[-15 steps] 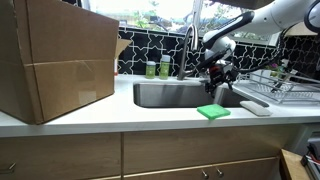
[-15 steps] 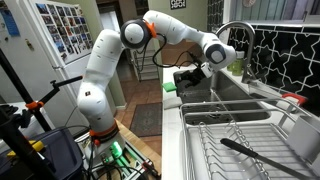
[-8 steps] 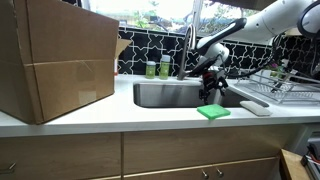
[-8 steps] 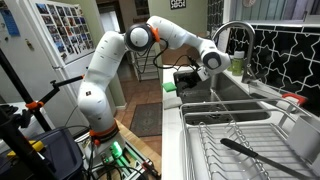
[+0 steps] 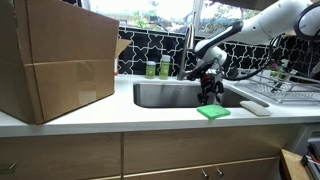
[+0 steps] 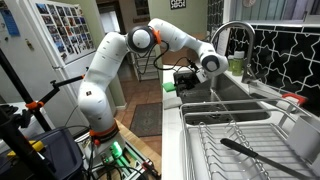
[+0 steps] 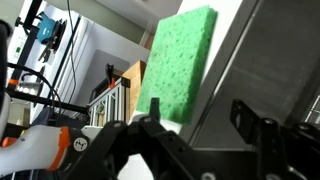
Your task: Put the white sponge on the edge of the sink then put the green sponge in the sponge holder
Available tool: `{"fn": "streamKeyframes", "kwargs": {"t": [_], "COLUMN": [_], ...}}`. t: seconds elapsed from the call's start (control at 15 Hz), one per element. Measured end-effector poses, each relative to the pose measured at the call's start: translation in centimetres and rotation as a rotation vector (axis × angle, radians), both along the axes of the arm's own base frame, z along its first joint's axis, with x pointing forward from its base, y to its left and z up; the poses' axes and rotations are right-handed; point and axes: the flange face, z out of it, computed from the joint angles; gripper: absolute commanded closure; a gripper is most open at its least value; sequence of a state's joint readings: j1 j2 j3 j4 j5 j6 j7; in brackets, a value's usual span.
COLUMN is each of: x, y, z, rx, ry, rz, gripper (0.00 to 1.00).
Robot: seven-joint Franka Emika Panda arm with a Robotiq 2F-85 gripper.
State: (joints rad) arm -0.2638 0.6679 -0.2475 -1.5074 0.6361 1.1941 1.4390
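Green sponge (image 5: 212, 112) lies on the sink (image 5: 150, 104) edge; the gripper (image 5: 209, 92) hangs near, jaws wide, empty.

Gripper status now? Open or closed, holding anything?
Gripper: open, jaws apart in the wrist view, holding nothing. The green sponge lies ahead of it, not grasped.

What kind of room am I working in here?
Most likely a home kitchen: a stainless sink set in a counter, a faucet over it, a dish rack beside it, wooden cabinets below.
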Motion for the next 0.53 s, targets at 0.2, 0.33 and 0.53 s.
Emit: {"fn": "streamKeyframes", "kwargs": {"t": [0.2, 0.33, 0.53], "x": [0.01, -0.02, -0.09], "y": [0.14, 0.15, 0.17], "z": [-0.14, -0.22, -0.33], "rx": [-0.002, -0.004, -0.005], "ry": [0.008, 0.012, 0.019], "rz": [-0.003, -0.006, -0.010], "gripper": [0.61, 0.73, 0.90]}}
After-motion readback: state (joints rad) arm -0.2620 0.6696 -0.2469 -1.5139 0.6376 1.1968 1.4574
